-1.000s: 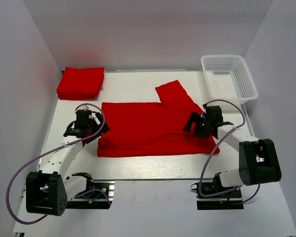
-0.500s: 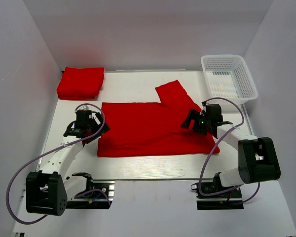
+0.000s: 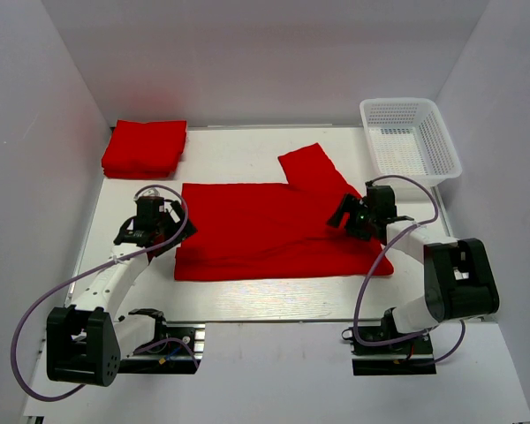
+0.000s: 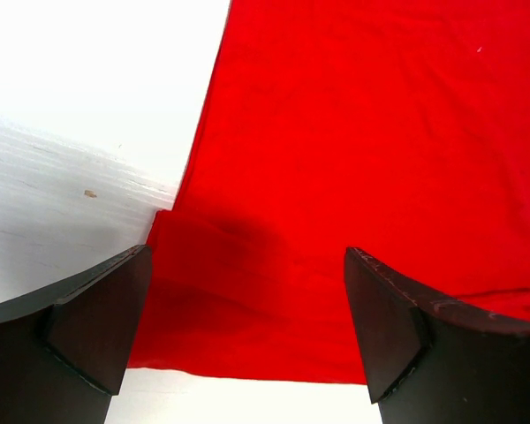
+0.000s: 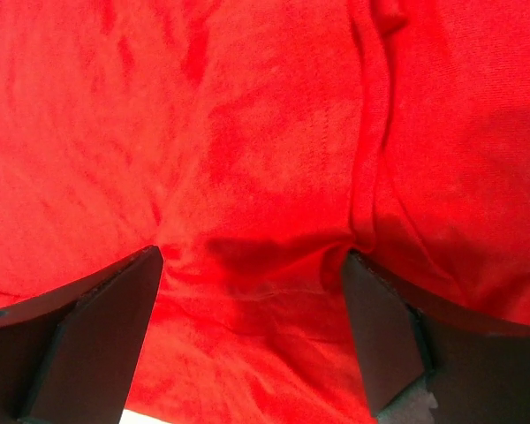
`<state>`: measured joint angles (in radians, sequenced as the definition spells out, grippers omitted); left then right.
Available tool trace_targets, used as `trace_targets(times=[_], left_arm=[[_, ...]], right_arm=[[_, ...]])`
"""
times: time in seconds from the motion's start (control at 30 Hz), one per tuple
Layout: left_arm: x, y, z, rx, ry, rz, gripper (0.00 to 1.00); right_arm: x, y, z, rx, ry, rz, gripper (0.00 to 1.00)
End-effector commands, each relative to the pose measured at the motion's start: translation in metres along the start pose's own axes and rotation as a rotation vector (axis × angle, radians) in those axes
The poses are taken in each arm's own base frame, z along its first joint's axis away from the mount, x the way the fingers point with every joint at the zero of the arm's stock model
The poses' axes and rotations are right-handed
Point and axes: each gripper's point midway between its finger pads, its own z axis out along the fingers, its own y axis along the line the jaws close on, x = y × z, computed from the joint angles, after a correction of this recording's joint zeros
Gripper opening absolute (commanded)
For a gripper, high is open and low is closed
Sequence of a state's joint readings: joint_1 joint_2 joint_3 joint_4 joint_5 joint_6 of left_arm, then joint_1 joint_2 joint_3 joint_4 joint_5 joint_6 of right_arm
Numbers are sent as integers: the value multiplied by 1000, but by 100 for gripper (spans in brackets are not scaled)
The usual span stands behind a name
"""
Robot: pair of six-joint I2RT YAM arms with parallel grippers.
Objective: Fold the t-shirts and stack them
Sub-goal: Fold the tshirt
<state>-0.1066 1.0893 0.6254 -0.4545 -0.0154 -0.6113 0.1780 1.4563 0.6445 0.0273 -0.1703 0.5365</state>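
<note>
1. Two matte black, wedge-shaped fingers (image 4: 88,327) frame your left gripper (image 4: 247,340), which is spread wide over the left edge of the flat t-shirt (image 4: 353,132) with nothing between its tips.
2. Your right gripper (image 5: 252,340) is likewise parted, low over soft, creased red cloth crossed by a raised seam ridge.
3. From above, you see that shirt lying spread mid-table, one sleeve angled toward the far side.
4. Folded t-shirts (image 3: 144,147) form a neat rectangular pile at the far-left corner of the smooth white table (image 3: 238,296).
5. Far right stands a white plastic mesh basket (image 3: 410,140).
</note>
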Motion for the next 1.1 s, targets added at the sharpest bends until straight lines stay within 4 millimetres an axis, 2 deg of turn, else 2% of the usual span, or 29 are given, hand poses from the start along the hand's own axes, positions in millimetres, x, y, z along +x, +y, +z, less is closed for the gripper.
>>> trace_targets(times=[0.0, 0.03, 0.07, 0.1, 0.17, 0.3, 0.43, 0.6, 0.73, 1.0, 1.07], left_arm=[[-1, 0, 0, 10, -13, -1, 100], [-1, 0, 0, 10, -13, -1, 100], [-1, 0, 0, 10, -13, -1, 100], [-1, 0, 0, 10, -13, -1, 100], [-1, 0, 0, 10, -13, -10, 100], [0, -1, -1, 17, -8, -10, 100], [1, -3, -1, 25, -2, -10, 100], [3, -1, -1, 25, -2, -10, 100], [5, 0, -2, 20, 5, -10, 100], [10, 5, -1, 2, 15, -10, 100], [8, 4, 0, 7, 7, -10, 100]], right_arm=[[-12, -2, 6, 32, -40, 22, 80], [-11, -3, 7, 38, -38, 28, 71], [-11, -4, 7, 35, -40, 31, 56], [-12, -3, 8, 32, -40, 32, 27], [-11, -4, 8, 36, -40, 32, 2], [-12, -4, 4, 42, -44, 22, 0], [-17, 5, -3, 7, -63, -8, 0], [-33, 23, -11, -48, -98, -21, 0], [-50, 34, -8, -70, -117, -12, 0], [-78, 39, -1, -38, -167, 45, 0], [-78, 39, 5, -36, -161, 56, 0]])
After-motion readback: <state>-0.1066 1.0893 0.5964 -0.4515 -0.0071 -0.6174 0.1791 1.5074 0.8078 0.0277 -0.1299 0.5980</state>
